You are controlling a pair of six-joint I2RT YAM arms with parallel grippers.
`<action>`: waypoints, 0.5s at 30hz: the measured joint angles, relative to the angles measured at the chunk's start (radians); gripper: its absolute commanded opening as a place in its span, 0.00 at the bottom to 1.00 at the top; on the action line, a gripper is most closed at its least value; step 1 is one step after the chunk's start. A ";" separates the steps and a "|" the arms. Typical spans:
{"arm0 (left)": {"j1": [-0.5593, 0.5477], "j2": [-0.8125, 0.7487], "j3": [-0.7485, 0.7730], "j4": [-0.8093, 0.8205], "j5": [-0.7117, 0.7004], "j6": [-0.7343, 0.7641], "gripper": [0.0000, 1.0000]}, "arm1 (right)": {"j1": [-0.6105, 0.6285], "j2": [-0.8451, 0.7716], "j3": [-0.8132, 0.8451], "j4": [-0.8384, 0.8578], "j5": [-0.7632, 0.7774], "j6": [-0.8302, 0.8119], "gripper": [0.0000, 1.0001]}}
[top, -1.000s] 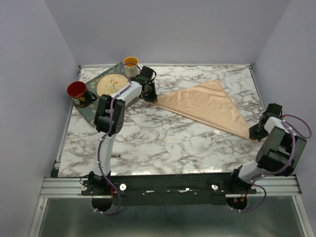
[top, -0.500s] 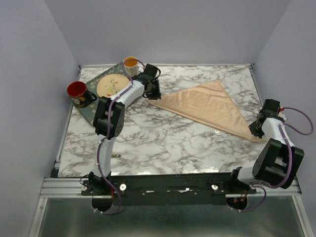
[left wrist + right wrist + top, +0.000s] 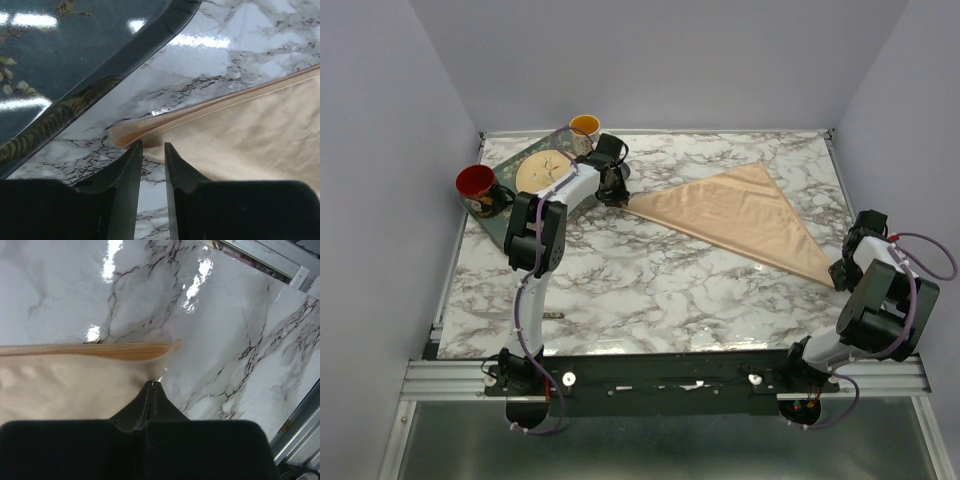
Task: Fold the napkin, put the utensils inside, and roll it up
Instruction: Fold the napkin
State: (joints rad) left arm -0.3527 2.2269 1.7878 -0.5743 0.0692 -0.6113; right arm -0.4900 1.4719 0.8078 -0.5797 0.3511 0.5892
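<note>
So far only the fold looks done. Nearest, the right gripper has its fingers pressed together at the near corner of the napkin, which lies as a flat triangle on the marble table. Farther off, the left gripper, barely parted and holding nothing, hovers at the opposite tip beside the tray. I cannot make out the utensils, so placing them and rolling remain.

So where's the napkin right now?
In the overhead view the napkin lies flat on the right half of the table, one tip by the left gripper, another by the right gripper.
</note>
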 measured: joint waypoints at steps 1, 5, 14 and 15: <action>0.002 0.004 -0.001 0.000 -0.005 0.000 0.33 | -0.009 0.014 0.000 0.000 0.003 0.003 0.01; 0.006 0.018 -0.003 0.000 -0.014 0.000 0.33 | -0.035 0.057 0.011 -0.006 0.006 0.018 0.01; -0.004 0.014 -0.003 0.000 -0.042 0.009 0.33 | -0.029 -0.077 0.015 -0.040 0.034 0.004 0.01; -0.009 0.013 -0.003 -0.001 -0.047 0.010 0.34 | -0.026 -0.101 0.016 -0.040 0.034 0.005 0.01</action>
State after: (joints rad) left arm -0.3618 2.2398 1.7847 -0.5755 0.0227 -0.6018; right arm -0.5163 1.3708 0.8234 -0.6197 0.3847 0.5938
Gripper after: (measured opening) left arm 0.330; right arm 0.011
